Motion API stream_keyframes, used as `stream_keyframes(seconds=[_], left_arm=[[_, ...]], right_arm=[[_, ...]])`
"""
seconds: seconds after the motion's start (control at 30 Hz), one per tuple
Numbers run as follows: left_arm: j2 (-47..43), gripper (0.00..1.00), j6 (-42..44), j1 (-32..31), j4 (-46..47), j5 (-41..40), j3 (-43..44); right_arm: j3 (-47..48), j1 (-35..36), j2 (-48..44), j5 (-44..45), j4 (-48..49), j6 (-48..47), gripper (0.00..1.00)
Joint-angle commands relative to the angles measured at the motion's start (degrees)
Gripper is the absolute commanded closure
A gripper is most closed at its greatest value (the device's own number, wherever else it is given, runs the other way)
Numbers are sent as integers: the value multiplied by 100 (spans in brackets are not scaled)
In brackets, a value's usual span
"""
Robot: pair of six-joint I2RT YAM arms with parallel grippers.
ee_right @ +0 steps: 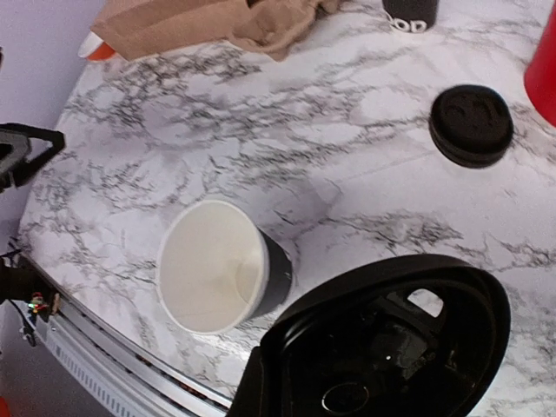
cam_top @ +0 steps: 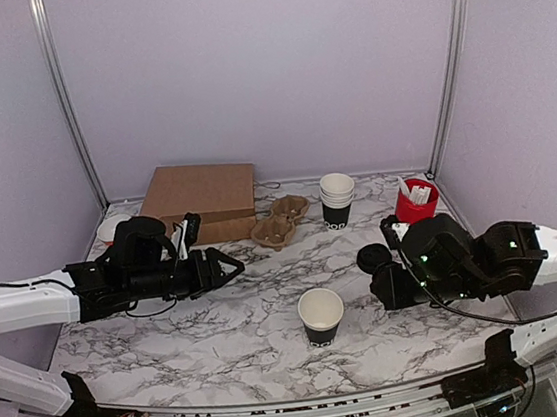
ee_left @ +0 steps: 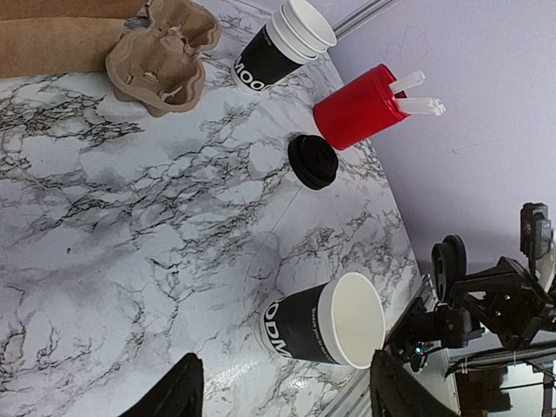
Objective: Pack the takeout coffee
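Two states: left end effector [cam_top: 237, 267] spread, right end effector [cam_top: 387, 279] shut; I'd pinch the lid [cam_top: 373, 257] just ahead of it, level.

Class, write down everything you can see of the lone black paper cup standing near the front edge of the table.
The lone cup is a small paper cup, black outside with white lettering, white inside with a thin rolled rim. It is open, lidless and looks empty. It stands upright on the marble-patterned table, touching nothing else; its black lid lies flat farther back, to the right.
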Motion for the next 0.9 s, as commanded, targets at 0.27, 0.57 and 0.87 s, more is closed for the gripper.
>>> stream_keyframes(seconds=[0.27, 0.57, 0.87], left_arm=[[-26, 34, -590, 21, 1568, 1034, -88], [194, 33, -2186, 56, 3678, 1480, -92], [-139, 27, -1838, 40, 3981, 1509, 46]], right_arm=[[-336, -762, -107, -2932, 5692, -861, 100], [287, -945, 1301, -4431, 8990, -214, 100], [418, -976, 2108, -4945, 10612, 545, 100]])
